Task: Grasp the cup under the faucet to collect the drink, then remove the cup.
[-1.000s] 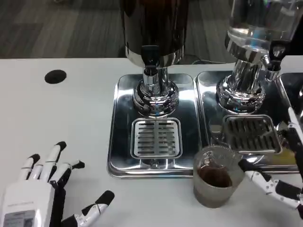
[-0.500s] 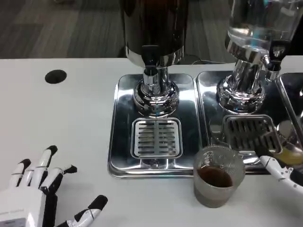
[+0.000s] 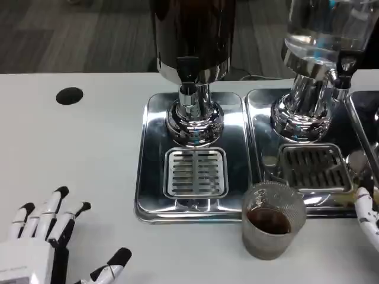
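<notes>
A ribbed glass cup [image 3: 272, 228] with dark drink in its bottom stands on the white table, just in front of the drip trays. Nothing touches it. The dark dispenser's faucet [image 3: 188, 70] hangs over the left grille [image 3: 195, 172], behind and left of the cup. My left hand [image 3: 44, 245] is held above the table at the lower left with its fingers spread and nothing in it. At the right edge a few fingertips of my right hand [image 3: 368, 213] show, apart from the cup; how the rest of that hand lies is hidden.
Two steel drip trays [image 3: 153, 177] sit side by side. A clear dispenser [image 3: 320, 41] stands on the right tray with its own tap [image 3: 342, 71]. A black hole [image 3: 69, 95] marks the table at the far left.
My right hand has let go of the cup's side and drawn off to the right edge. My left hand has moved back a little. The cup has stayed put.
</notes>
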Tool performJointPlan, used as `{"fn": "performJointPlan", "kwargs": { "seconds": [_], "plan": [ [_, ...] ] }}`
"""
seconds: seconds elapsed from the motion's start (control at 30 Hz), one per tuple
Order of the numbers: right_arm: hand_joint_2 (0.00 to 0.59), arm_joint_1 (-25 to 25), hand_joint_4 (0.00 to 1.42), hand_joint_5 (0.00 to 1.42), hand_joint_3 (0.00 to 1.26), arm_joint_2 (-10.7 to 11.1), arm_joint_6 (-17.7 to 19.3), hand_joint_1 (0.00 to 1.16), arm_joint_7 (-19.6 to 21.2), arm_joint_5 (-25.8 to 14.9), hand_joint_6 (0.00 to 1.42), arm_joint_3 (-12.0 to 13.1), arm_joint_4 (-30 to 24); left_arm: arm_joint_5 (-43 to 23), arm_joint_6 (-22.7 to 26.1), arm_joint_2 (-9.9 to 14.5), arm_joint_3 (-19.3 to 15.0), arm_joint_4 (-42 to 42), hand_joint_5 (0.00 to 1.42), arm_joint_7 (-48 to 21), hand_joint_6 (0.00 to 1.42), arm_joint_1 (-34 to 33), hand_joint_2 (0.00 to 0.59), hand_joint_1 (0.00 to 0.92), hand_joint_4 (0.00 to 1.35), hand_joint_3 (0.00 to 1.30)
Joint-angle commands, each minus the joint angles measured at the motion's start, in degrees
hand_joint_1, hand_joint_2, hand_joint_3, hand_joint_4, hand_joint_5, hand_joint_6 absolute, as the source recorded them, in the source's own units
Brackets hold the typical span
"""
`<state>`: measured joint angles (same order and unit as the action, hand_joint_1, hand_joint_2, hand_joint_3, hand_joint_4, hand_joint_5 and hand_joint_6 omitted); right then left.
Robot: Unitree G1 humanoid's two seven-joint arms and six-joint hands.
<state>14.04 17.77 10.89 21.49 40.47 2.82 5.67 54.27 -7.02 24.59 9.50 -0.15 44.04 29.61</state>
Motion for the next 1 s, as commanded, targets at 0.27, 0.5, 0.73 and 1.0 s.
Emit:
{"fn": "performJointPlan", "kwargs": {
  "seconds": [0.27, 0.5, 0.73, 1.0],
  "plan": [
    [0.584, 0.44, 0.00, 0.00, 0.03, 2.20, -12.40, 0.00, 5.92, 17.27, 0.00, -8.68, -2.65, 0.35, 0.27, 0.11, -0.53, 0.53, 0.14, 1.07, 0.10, 0.21, 0.142, 0.000, 0.00, 0.22],
    [0.586, 0.79, 0.00, 0.00, 0.06, 2.57, -15.23, 0.00, 8.38, 19.22, 0.00, -11.20, -2.27, 0.52, 0.36, 0.20, -0.63, 0.35, 0.13, 1.15, 0.08, 0.44, 0.143, 0.000, 0.00, 0.21],
    [0.585, 1.36, 0.00, 0.00, 0.08, 3.95, -14.06, 0.00, 10.63, 16.19, 0.00, -10.79, -0.88, 1.72, 1.62, 0.32, -0.31, -1.80, 0.12, 0.28, 0.08, 1.06, 0.142, 0.000, 0.00, 0.21],
    [0.586, 1.22, 0.00, 0.00, 0.08, 5.15, -11.25, 0.00, 13.81, 13.50, 0.00, -11.51, 2.13, 2.56, 2.06, -0.10, 0.47, -2.12, 0.12, 0.32, 0.07, 1.27, 0.144, 0.000, 0.00, 0.21]
  ]
}}
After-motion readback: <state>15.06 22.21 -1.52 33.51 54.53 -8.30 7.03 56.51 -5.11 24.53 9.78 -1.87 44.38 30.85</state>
